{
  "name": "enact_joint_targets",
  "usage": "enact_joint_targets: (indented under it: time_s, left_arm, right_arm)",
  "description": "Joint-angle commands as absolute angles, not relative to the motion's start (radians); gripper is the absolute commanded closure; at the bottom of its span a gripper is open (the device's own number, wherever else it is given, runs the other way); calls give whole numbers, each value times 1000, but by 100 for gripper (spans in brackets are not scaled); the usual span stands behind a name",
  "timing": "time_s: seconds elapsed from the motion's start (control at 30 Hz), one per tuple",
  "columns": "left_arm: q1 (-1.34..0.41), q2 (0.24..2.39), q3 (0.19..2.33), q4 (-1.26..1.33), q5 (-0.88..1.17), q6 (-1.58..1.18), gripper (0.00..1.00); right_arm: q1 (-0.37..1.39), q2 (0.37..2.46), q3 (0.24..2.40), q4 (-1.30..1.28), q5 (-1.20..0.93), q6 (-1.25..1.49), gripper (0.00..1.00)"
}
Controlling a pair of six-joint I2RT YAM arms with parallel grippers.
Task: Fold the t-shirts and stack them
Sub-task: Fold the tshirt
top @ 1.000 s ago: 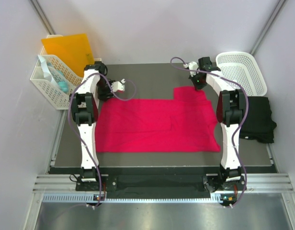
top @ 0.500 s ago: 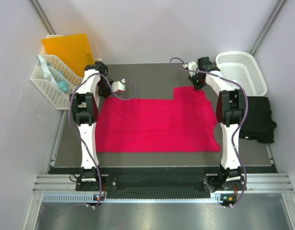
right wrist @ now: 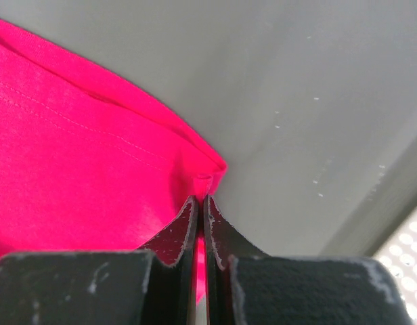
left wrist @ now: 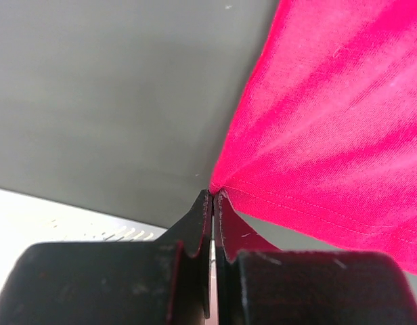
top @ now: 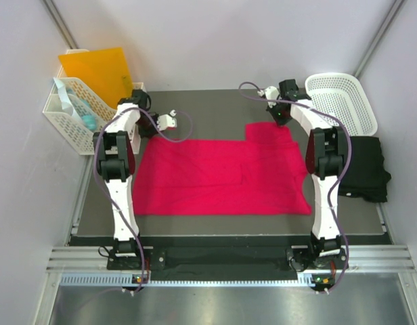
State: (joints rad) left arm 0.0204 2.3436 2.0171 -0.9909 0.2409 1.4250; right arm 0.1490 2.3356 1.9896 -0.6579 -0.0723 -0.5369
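The pinkish-red t-shirt (top: pixel 222 176) lies spread flat on the dark table (top: pixel 208 108). My left gripper (top: pixel 149 133) is at its far left corner. In the left wrist view the jaws (left wrist: pixel 213 193) are shut on that corner, and the red cloth (left wrist: pixel 330 122) pulls taut from the pinch. My right gripper (top: pixel 281 119) is at the far right corner. Seen from the right wrist, its jaws (right wrist: pixel 200 198) are shut on the hemmed red edge (right wrist: pixel 73 156). The black t-shirt (top: pixel 364 169) lies folded at the table's right edge, apart from both grippers.
A white lattice basket (top: pixel 340 98) stands at the back right, just behind the black t-shirt. A white bin (top: pixel 72 118) with an orange folder (top: pixel 100 71) sits off the table's back left. Grey walls close in on both sides.
The left gripper has closed on the red t-shirt's far left corner, and the left arm's elbow has shifted slightly left. The right arm and the shirts have not moved.
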Motion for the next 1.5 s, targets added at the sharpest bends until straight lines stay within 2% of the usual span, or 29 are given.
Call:
enact_joint_targets:
  time_s: [0.0,0.33,0.83,1.27,1.47]
  left_arm:
    - [28,2208,1935,-826,267,1390,100]
    - [32,2099,1824,-766,236,1356,100]
    - [61,1916,1645,-776,166,1391,100]
    - [61,1747,1419,-819,189,1431,100]
    - [61,1671,1336,-807,190,1434,100]
  right_arm:
    - [160,2206,2019,-615,-41,-577,100]
    - [152,2071,1971,-604,-17,-630,100]
    - [127,1746,1583,-614,-54,-756,100]
    - [103,1554,1471,-765,-130,-885,100]
    - [77,1485,1370,-816,-103,-992,100]
